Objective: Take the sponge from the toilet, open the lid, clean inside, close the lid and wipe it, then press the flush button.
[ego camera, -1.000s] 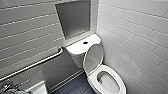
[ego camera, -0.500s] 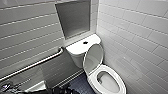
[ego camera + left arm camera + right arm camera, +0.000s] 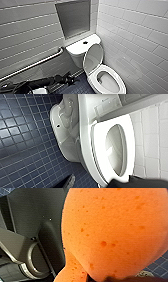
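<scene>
Sponge (image 3: 112,233) up close, orange and bulging, with the right gripper (image 3: 110,278) clenched on it. Toilet (image 3: 77,50) sits at 5 o'clock in the head view, lid (image 3: 93,58) upright, seat (image 3: 92,78) down, flush button (image 3: 85,42) at 11 o'clock from the seat. Left gripper (image 3: 69,78) hangs at 9 o'clock of the seat, over blue tiles (image 3: 22,144). Released, not clenched.

Black glossy jointed left arm (image 3: 42,82); white panel (image 3: 39,90) near base; dark cable loop (image 3: 17,88).
</scene>
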Controlling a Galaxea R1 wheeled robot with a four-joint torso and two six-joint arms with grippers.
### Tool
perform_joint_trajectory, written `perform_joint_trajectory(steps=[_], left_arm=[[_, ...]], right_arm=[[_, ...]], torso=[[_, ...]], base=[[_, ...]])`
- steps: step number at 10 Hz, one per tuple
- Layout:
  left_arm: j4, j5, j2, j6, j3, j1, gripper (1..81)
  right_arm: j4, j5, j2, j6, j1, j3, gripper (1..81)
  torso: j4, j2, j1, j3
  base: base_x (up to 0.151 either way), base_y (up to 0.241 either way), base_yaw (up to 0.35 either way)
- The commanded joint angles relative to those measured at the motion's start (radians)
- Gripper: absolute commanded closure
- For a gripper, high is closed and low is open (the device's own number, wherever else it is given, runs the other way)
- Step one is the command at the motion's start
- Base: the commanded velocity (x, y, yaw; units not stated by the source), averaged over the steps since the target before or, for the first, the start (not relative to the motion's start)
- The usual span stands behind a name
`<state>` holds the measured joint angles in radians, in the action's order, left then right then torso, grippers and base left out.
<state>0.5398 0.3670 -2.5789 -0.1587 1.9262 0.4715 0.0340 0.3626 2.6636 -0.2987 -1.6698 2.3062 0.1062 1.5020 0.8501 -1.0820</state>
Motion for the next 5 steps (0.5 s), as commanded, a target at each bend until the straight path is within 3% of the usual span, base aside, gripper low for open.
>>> perform_joint_trajectory(steps=[1, 5], left_arm=[[0.104, 0.046, -0.024, -0.008, 0.123, -0.178, 1.0], [0.166, -0.028, -0.104, -0.010, 0.240, -0.243, 1.0]], right_arm=[[0.056, -0.088, -0.034, 0.020, -0.011, -0.044, 81.1], [0.066, -0.083, -0.034, 0.020, -0.015, -0.076, 81.1]], torso=[[0.000, 0.000, 0.000, 0.000], [0.000, -0.001, 0.000, 0.000]], base=[[0.000, 0.000, 0.000], [0.000, 0.000, 0.000]])
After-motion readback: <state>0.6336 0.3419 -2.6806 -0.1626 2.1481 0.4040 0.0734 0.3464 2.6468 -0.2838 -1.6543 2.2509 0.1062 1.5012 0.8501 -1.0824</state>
